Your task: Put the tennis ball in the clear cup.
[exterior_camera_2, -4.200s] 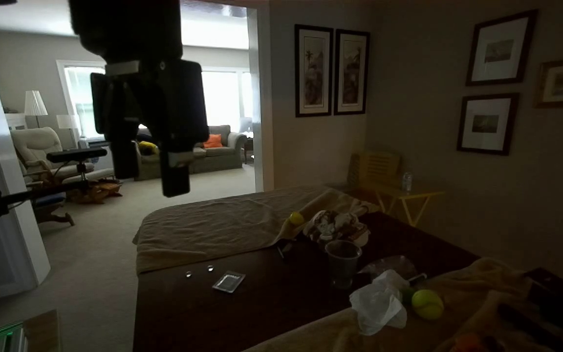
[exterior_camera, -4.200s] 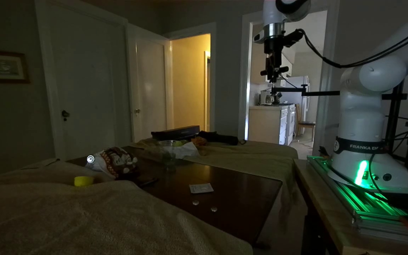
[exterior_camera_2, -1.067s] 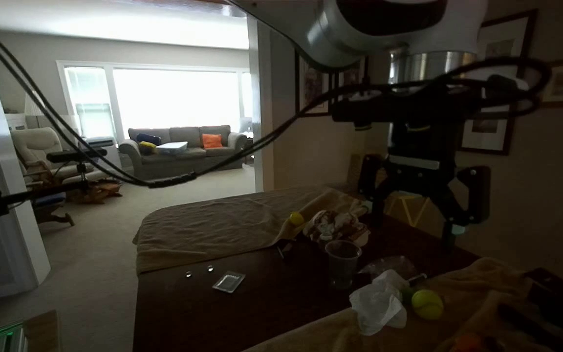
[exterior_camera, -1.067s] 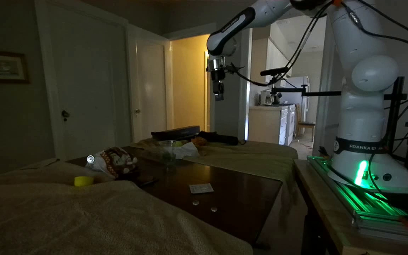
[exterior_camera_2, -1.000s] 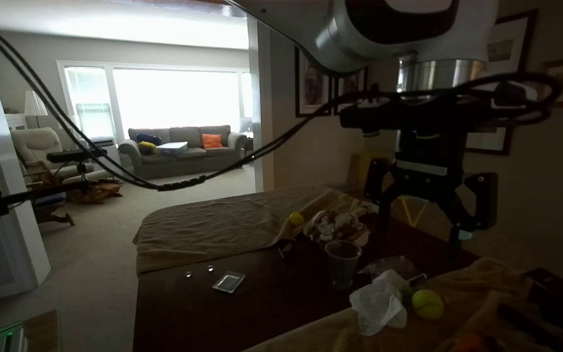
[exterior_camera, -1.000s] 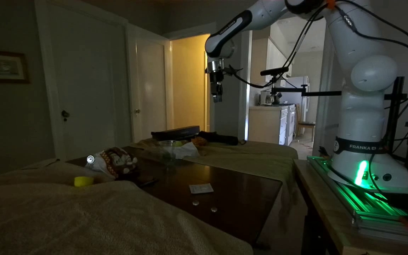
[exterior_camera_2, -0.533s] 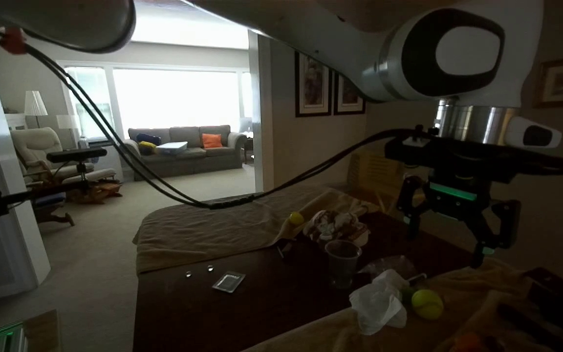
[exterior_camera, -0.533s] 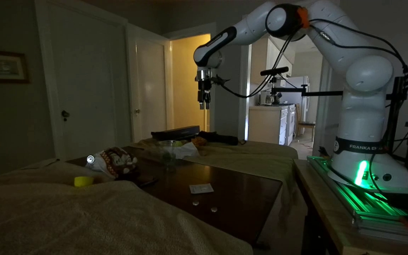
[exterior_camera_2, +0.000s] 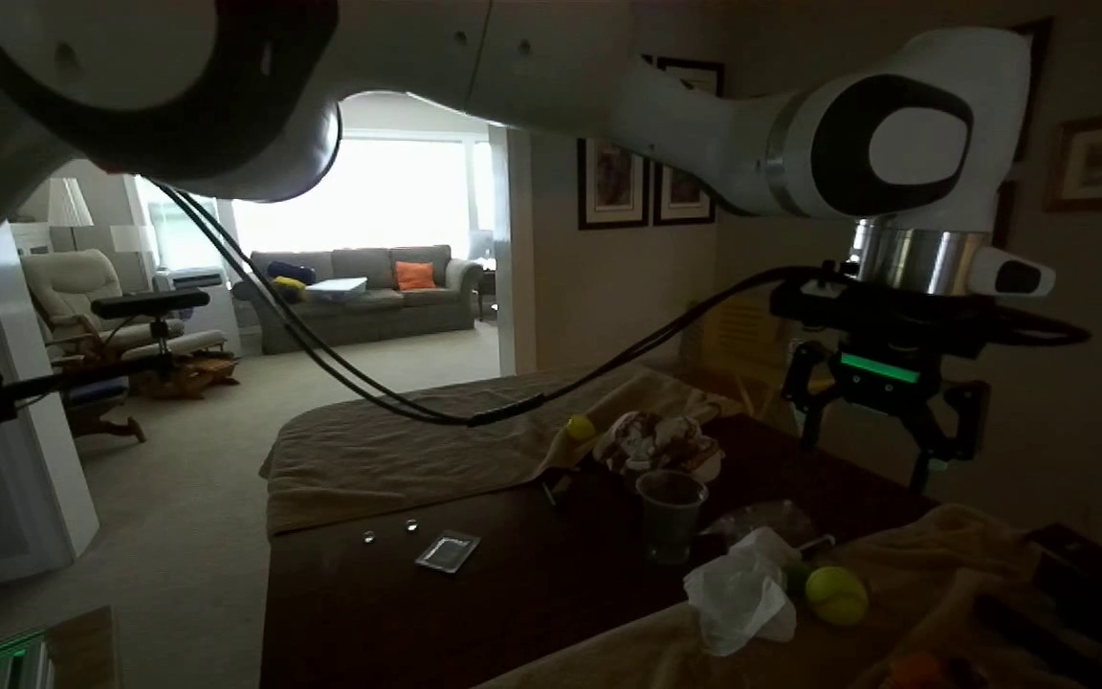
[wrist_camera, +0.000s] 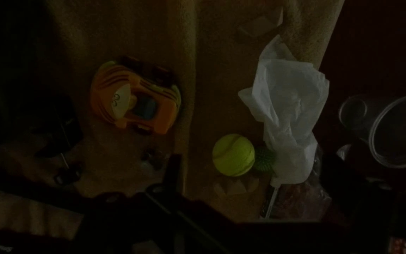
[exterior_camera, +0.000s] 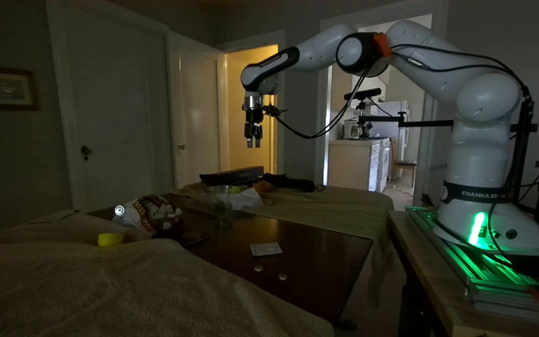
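The yellow-green tennis ball [wrist_camera: 233, 155] rests on the tan cloth against a dark green spiky ball [wrist_camera: 264, 159], apart from my fingers. In an exterior view the tennis ball [exterior_camera_2: 836, 595] lies right of some white crumpled sheeting. The clear cup [exterior_camera_2: 671, 517] stands upright on the dark table; its rim and wall [wrist_camera: 372, 141] show at the right edge of the wrist view. My gripper [exterior_camera_2: 865, 455] hangs well above the table, pointing down, with its jaws wide apart and nothing between them. In the dim wrist view the gripper [wrist_camera: 252, 162] frames the ball from above.
White sheeting [wrist_camera: 291, 106] lies between ball and cup. An orange toy car [wrist_camera: 136, 98] sits on the cloth, with black items [wrist_camera: 58, 130] beyond it. A patterned bag [exterior_camera_2: 661, 445] stands behind the cup. A squat yellow object [exterior_camera: 110, 239] and a flat packet [exterior_camera_2: 449, 552] lie farther off.
My arm has swung out over the table and come lower, from beside the table to the far cloth area. The jaws stayed wide apart. Ball and cup have not moved.
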`<action>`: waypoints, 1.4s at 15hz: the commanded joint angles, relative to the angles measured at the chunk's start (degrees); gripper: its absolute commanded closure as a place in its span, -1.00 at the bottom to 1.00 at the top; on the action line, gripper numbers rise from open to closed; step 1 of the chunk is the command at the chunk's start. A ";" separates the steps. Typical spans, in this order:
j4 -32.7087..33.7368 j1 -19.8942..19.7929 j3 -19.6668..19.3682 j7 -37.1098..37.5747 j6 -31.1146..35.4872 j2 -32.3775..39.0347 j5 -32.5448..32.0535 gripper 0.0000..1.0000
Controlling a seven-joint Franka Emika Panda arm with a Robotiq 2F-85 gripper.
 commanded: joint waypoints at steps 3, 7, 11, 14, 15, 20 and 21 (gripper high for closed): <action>18.50 0.35 1.81 4.69 -8.76 10.94 1.01 -1.00; 27.02 0.61 2.75 6.73 -13.99 16.80 0.81 -1.00; 28.94 0.81 3.40 6.14 -16.71 18.90 -0.56 -1.00; 24.85 0.86 3.09 5.11 -15.06 17.04 -0.07 -1.00; 25.36 0.86 3.17 5.11 -15.38 17.33 -0.07 -1.00; 26.62 1.08 2.20 7.16 -14.94 18.54 -0.69 -1.00; 26.95 0.95 1.97 7.43 -14.68 18.93 -0.70 -1.00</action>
